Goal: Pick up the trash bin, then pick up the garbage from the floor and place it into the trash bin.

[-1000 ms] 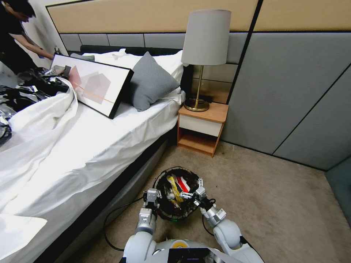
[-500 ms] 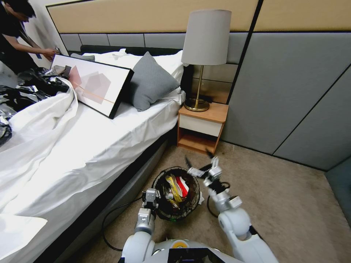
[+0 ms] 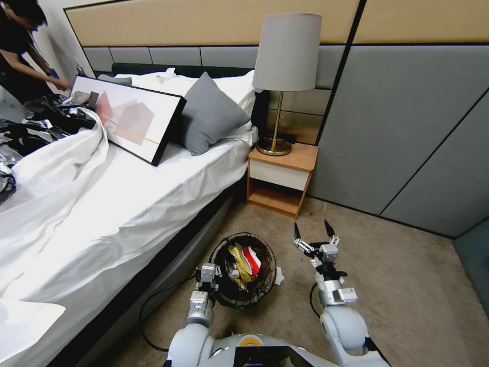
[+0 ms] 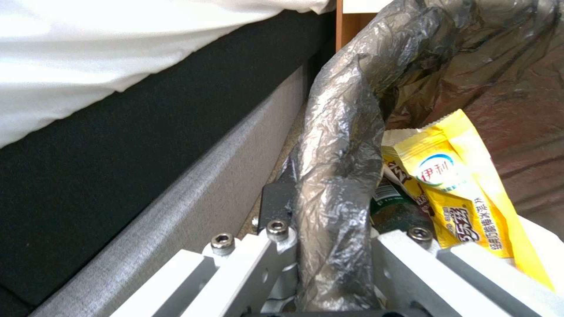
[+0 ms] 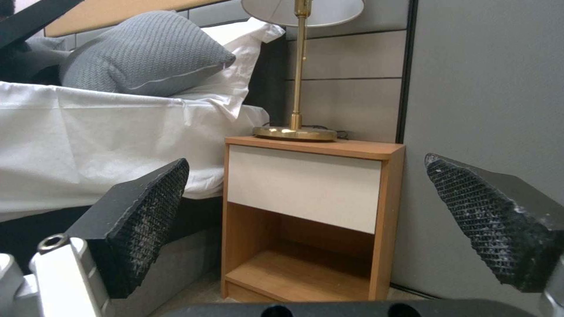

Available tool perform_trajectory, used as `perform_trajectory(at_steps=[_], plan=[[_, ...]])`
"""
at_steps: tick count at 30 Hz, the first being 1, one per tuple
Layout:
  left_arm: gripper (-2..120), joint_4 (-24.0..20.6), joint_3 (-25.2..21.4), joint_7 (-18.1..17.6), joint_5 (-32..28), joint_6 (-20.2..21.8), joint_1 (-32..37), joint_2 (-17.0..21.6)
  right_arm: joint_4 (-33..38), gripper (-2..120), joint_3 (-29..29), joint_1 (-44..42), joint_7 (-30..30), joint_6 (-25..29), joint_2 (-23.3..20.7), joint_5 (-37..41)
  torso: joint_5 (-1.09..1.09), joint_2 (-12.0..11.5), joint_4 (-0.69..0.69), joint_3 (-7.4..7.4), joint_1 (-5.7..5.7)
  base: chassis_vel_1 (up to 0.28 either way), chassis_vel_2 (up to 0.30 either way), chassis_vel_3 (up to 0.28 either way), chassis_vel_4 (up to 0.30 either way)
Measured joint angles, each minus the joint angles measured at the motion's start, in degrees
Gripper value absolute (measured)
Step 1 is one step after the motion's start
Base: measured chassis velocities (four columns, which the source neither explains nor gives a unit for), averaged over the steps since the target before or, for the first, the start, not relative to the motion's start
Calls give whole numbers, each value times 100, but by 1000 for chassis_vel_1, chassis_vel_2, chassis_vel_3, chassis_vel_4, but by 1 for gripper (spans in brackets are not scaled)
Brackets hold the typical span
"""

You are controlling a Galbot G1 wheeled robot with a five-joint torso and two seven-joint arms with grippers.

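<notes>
Lower centre, the left hand (image 3: 209, 276) clamps the bin (image 3: 222, 298) rim (wrappers (image 3: 245, 260) inside); the right hand (image 3: 311, 230), empty, fingers spread, hovers beside it.

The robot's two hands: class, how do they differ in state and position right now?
The left hand is shut on the black-lined round trash bin's rim, while the right hand is open and holds nothing. The left touches the bin; the right stands clear of it, facing the wooden nightstand. Both are metal with dark fingers.
</notes>
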Motion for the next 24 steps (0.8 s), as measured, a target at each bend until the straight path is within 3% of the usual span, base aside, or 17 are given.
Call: perform_trajectory(at_steps=[11, 15, 19, 21, 23, 24], plan=[[1, -45, -34, -1, -47, 2, -23, 14, -68, 100, -81, 100, 14, 17, 53, -43, 0, 0, 0, 0, 0, 0, 0, 0, 0], [1, -114, -81, -2, -98, 14, -38, 17, -108, 100, -82, 444, 37, -207, -48, 17, 0, 0, 0, 0, 0, 0, 0, 0, 0], [1, -189, -148, -3, -145, 28, -42, 17, -174, 100, -184, 918, 100, -832, -214, 331, -2, 0, 0, 1, 0, 0, 0, 0, 0], [1, -211, -220, -8, -181, 31, -37, 24, -649, 100, -376, 1304, 286, -1400, -338, 566, 1, 0, 1, 1, 0, 0, 0, 0, 0], [1, -215, -238, -9, -186, 31, -32, 25, -750, 100, -410, 1372, 308, -1533, -363, 623, 1, 0, 1, 1, 0, 0, 0, 0, 0], [1, -234, -288, -11, -204, 33, -17, 28, -1266, 100, -609, 1678, 399, -2091, -440, 914, 0, 0, 0, 1, 0, 0, 0, 0, 0]])
